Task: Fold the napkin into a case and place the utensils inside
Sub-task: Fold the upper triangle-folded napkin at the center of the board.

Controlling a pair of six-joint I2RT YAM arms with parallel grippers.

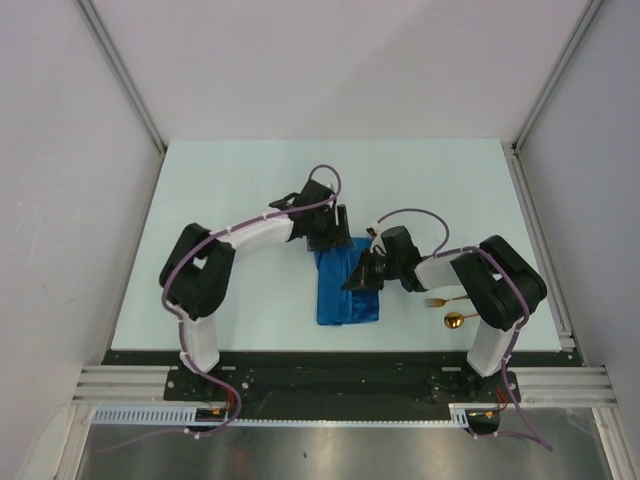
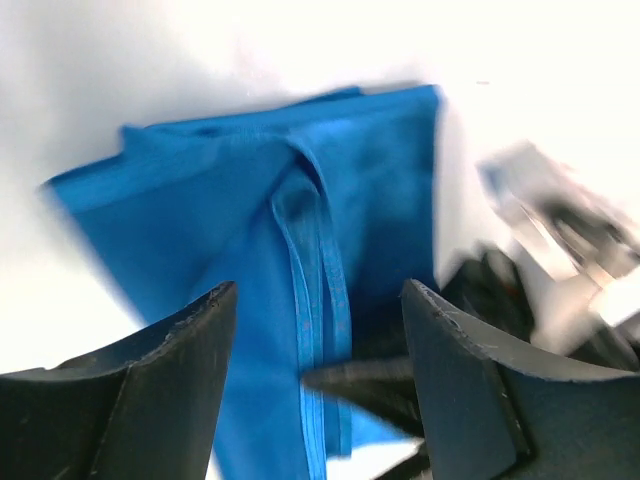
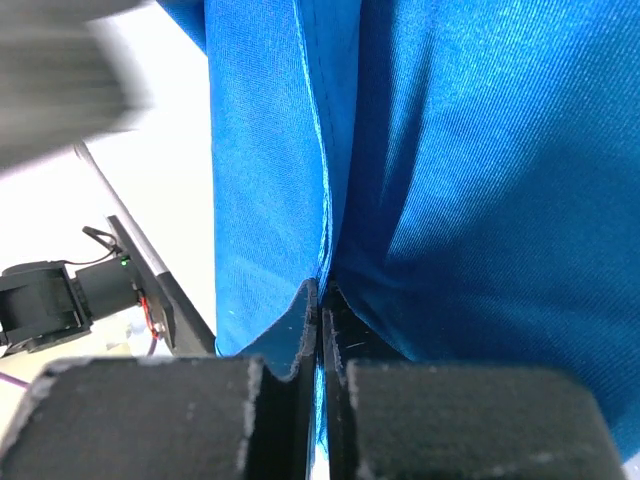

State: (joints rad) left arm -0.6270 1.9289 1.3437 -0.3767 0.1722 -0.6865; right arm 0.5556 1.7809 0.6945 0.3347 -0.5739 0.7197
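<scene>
The blue napkin (image 1: 340,298) lies folded into a narrow oblong mid-table. My left gripper (image 1: 337,240) hovers over its far end, open, with nothing between its fingers (image 2: 150,400); below them the napkin (image 2: 230,190) shows a doubled hem running down its middle. My right gripper (image 1: 358,276) comes in from the right and is shut on a fold of the napkin (image 3: 480,150), the cloth pinched between its jaws (image 3: 322,296). A gold-headed fork (image 1: 445,300) and spoon (image 1: 458,320) lie on the table at the right, beside the right arm.
The right arm's elbow (image 1: 505,285) stands just to the right of the fork and spoon. The table's near edge rail (image 1: 330,357) runs just below the napkin. White walls close off the left, back and right.
</scene>
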